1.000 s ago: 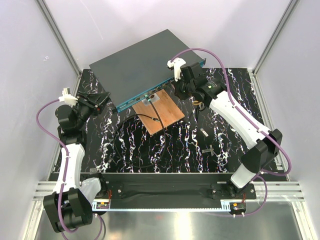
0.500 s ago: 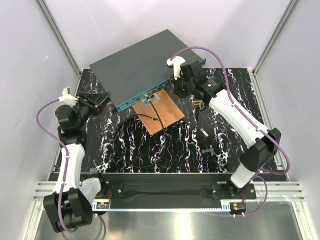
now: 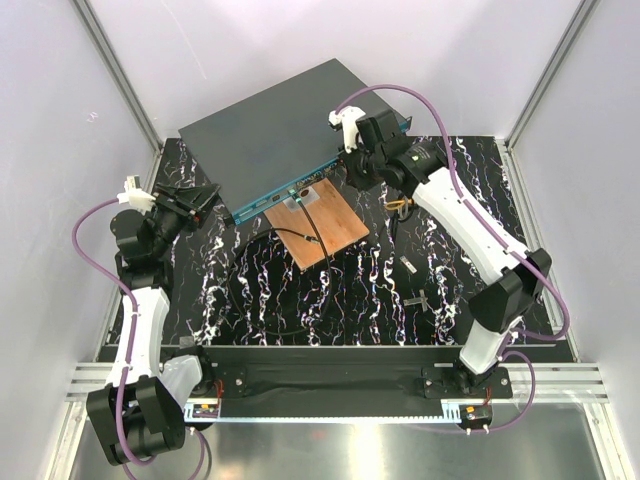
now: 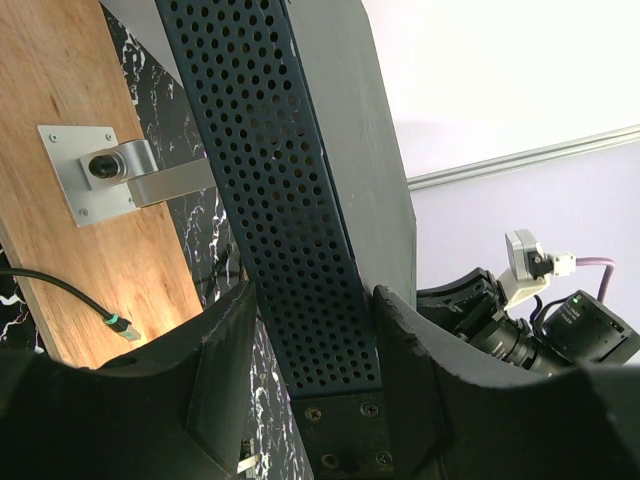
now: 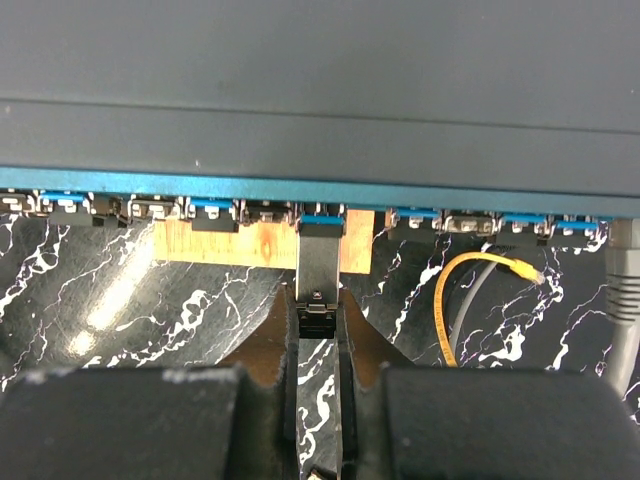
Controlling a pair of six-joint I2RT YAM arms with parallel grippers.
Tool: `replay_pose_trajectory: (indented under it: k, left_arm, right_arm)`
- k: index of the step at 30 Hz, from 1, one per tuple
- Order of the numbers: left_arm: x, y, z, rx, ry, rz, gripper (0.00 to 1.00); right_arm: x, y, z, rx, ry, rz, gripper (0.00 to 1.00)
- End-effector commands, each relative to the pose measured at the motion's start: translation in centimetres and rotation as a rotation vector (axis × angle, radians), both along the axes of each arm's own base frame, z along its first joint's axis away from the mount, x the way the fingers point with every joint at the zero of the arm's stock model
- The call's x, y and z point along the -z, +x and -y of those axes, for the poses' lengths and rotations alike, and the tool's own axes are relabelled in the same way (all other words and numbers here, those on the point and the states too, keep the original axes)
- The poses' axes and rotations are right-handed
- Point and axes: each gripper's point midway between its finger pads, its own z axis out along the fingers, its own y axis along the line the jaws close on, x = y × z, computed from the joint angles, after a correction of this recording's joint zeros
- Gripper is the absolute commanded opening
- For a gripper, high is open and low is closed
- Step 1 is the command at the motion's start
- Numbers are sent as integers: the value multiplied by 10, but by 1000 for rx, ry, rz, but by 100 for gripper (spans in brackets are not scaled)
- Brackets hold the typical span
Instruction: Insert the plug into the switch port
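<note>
The right gripper (image 5: 318, 305) has edged toward the switch (image 5: 300, 100), plug (image 5: 319, 250) pinched at a port (image 5: 320, 218) mouth (left gripper (image 4: 315, 330) clamps the switch's corner); next, push straight in.

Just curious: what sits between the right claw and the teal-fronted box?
The plug, held by the right gripper, spans that gap up to a port of the switch; the right wrist view shows it.

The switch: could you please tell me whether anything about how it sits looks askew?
Yes. The switch lies diagonally, its back corner reaching past the marbled mat, and the wooden board sits slanted at its front face.
</note>
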Motion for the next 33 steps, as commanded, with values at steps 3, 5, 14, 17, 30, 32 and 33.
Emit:
replay_pose_trajectory:
  k: [3,5,14,17,30,32,33]
  left_arm:
    - [-14,0,5,30,47,88,47]
    - [-14,0,5,32,48,87,47]
    - [-13,1,5,32,48,85,47]
    - [-12,1,5,35,50,82,47]
    - [-14,1,5,33,53,84,47]
    - [-15,1,5,31,56,86,47]
    - [-15,0,5,31,58,88,47]
  right_arm:
    - [-39,9,-32,-82,122,85,0]
    - [-43,11,-33,-83,127,95,0]
    - [-47,22,-42,-92,140,115,0]
    - [-55,27,-45,-91,151,133,3]
    - [-60,17,-38,-102,143,141,48]
    - [-59,8,-32,-112,128,136,54]
    - [-57,5,-29,-114,121,130,55]
